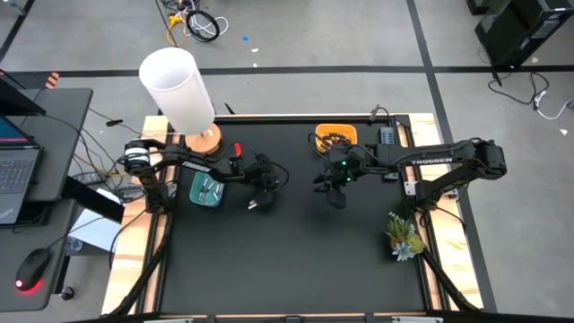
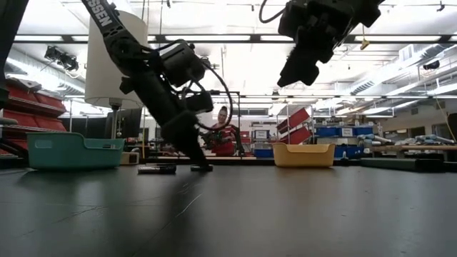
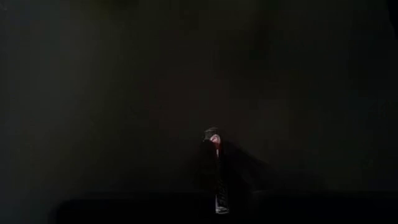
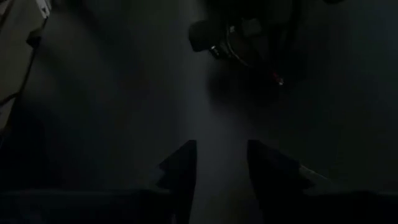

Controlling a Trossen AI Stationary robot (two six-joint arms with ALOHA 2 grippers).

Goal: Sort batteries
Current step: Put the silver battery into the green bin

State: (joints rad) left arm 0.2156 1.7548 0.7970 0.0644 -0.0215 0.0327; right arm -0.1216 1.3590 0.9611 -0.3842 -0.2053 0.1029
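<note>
A: Workshop room, concrete floor with taped lines. Black mat on a wood-edged table. A person in red sits far behind the table in the low view.

B: Bins?

A: Teal bin at the mat's left edge, pale batteries inside. Orange bin at the back, dark batteries inside. A white lamp stands on a wood base behind the teal bin. A plant sprig lies by the right edge.

B: Left arm?

A: Left gripper is down at the mat, just right of the teal bin, fingers tilted and tips at the surface. It is clenched on a battery: the left wrist view shows a thin cylinder with a reddish end and a metal cap, sticking out from between the fingers. From above, a pale spot shows at the tip.

B: Anything loose nearby?

A: One dark battery lies flat on the mat, just beside the left gripper, between it and the teal bin.

B: Right arm?

A: Right gripper hangs well above the mat, in front of the orange bin. Fingers apart with a clear gap, nothing between them. Its wrist view looks toward the left arm.
</note>
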